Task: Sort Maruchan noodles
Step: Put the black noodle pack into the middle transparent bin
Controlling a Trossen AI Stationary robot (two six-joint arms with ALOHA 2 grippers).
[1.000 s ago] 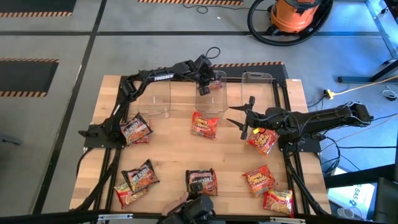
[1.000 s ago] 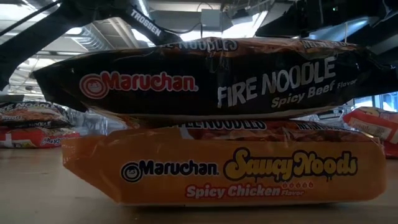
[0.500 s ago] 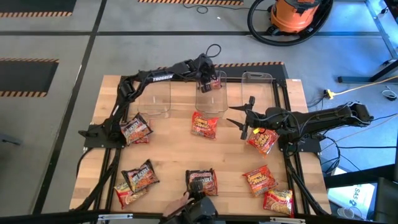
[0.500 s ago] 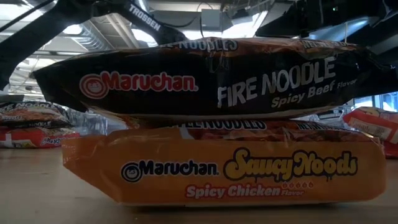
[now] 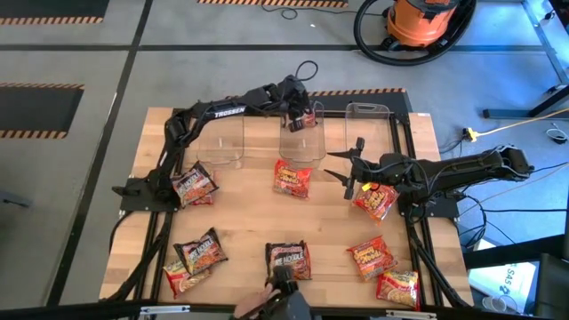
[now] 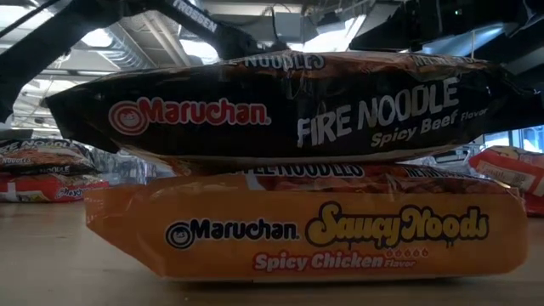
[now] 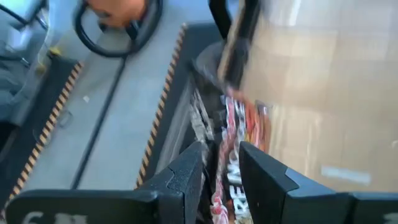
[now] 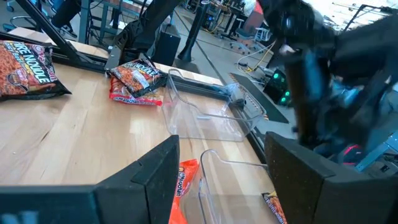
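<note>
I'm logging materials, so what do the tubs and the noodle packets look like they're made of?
The tubs: clear rigid plastic, apparently; the wooden table shows through their walls. The noodle packets: thin glossy printed plastic film, judging by crinkles and sheen. The left end effector holds no packet.

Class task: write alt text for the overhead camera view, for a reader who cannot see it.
Above the middle clear plastic tub, the left gripper rises empty from a red flat noodle packet. The right gripper waits open over the wooden table, where other flat red and dark packets lie scattered.
</note>
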